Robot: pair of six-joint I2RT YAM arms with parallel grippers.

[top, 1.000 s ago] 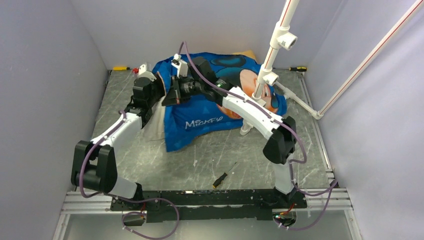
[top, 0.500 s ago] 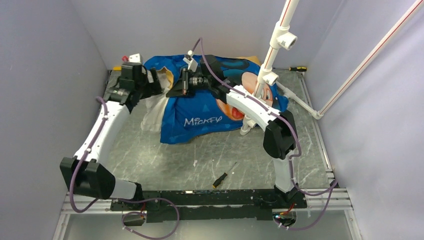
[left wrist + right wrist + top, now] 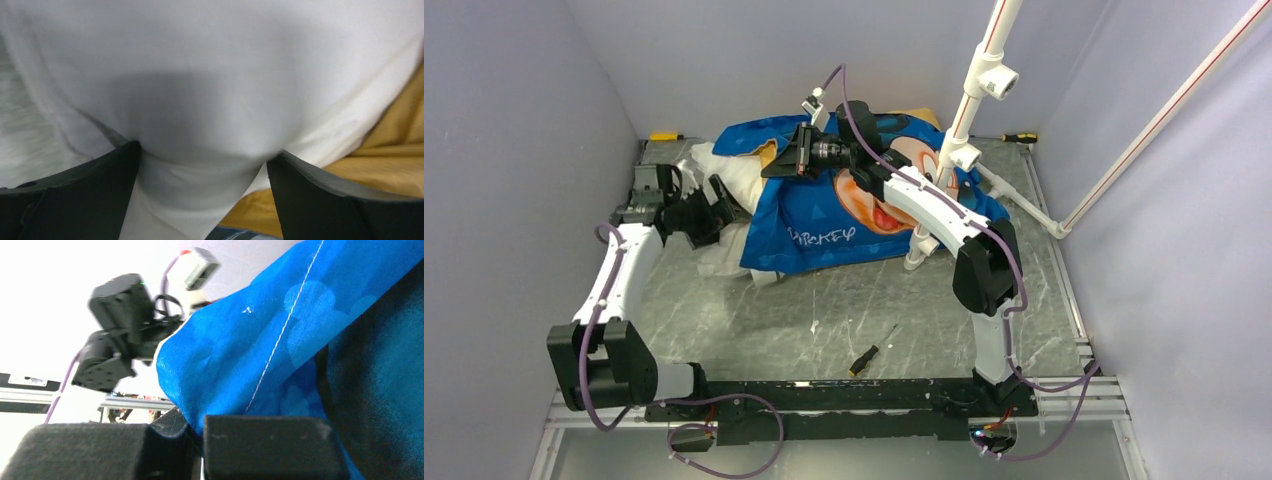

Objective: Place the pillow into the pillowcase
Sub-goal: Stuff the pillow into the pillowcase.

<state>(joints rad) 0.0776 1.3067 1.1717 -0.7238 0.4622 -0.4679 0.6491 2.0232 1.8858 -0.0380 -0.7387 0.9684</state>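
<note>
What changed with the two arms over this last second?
The left gripper pulled back leftward, opened wide, and now straddles the end of the pillow. The right gripper carried the pillowcase edge farther back, uncovering more pillow. Unchanged: the right gripper's clamp on the pillowcase, and the nearest screwdriver.

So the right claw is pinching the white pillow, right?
Not quite. The right claw is pinching the blue pillowcase, not the white pillow. The right wrist view shows the blue cloth caught between its fingers.
</note>
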